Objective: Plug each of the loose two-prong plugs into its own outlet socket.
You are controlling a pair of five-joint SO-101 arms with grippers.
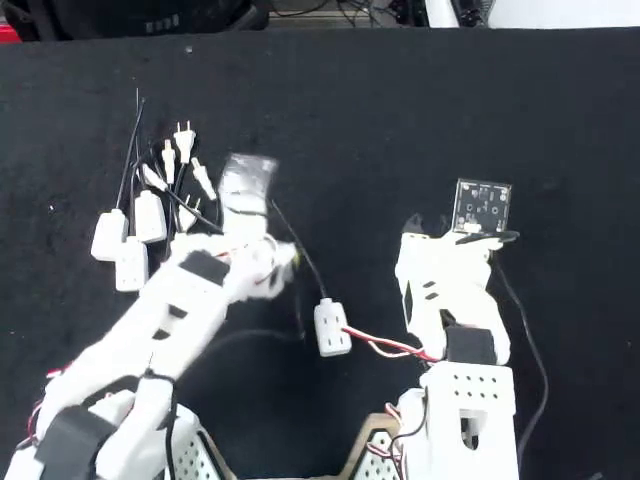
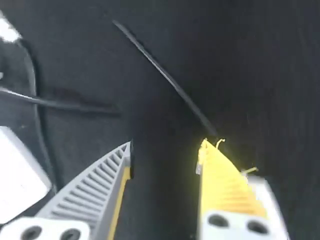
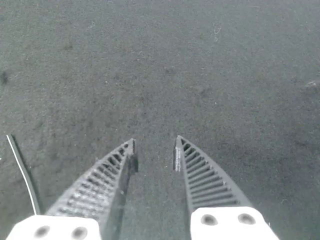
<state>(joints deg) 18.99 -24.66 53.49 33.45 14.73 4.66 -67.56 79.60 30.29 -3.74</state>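
At the far left of the black bench (image 1: 400, 100), three white outlet sockets (image 1: 130, 262) lay bunched together. Five loose two-prong plugs (image 1: 183, 136) were scattered just beyond them among tangled black cords, none of them seated in a socket. The left arm stretched from the near left corner toward the middle, ending just right of that cluster. Its left claw (image 2: 165, 147) was spread wide and held nothing, and a thin black cord (image 2: 165, 75) ran across the bench beyond its tips. Near the middle, a single socket (image 1: 332, 328) lay by itself, well apart from the plugs. To the right stood the right arm. Its right claw (image 3: 155, 150) was parted only narrowly and was empty, pointing over bare bench away from every plug and socket.
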